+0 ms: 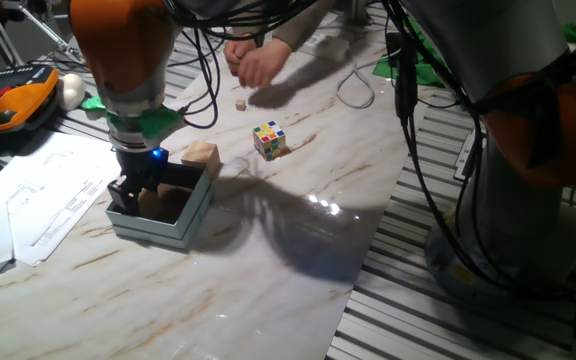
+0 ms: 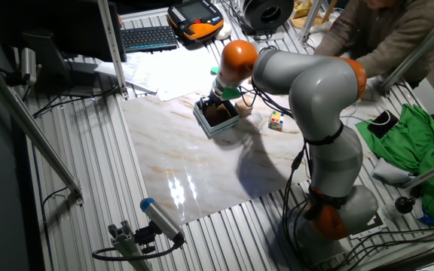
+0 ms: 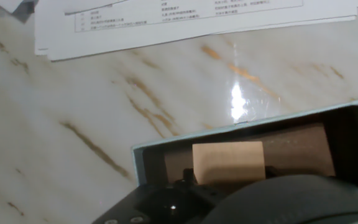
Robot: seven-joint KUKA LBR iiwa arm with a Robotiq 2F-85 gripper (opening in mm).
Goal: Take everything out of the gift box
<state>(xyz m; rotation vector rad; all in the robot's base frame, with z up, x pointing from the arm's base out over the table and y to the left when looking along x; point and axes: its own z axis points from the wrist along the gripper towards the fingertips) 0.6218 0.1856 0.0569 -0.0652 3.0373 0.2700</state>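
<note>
While white paper sheets [image 1: 38, 215] crowd the counter's [image 1: 298, 260] left edge, the tool [image 1: 133, 195] sits low inside the gift box [image 1: 168, 228], its jaws about half open, over one wooden block [image 3: 229, 162], with another block [image 1: 201, 154] just outside the rim and the puzzle cube [image 1: 269, 140] on open marble further right.

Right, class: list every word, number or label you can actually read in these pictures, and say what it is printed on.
None can be read.
White paper sheets: rows of printed text, too small and blurred.
Orange-and-black handheld unit: screen and keys, nothing legible.
Keyboard: key legends too small.
Gift box, puzzle cube: no lettering visible.
</note>
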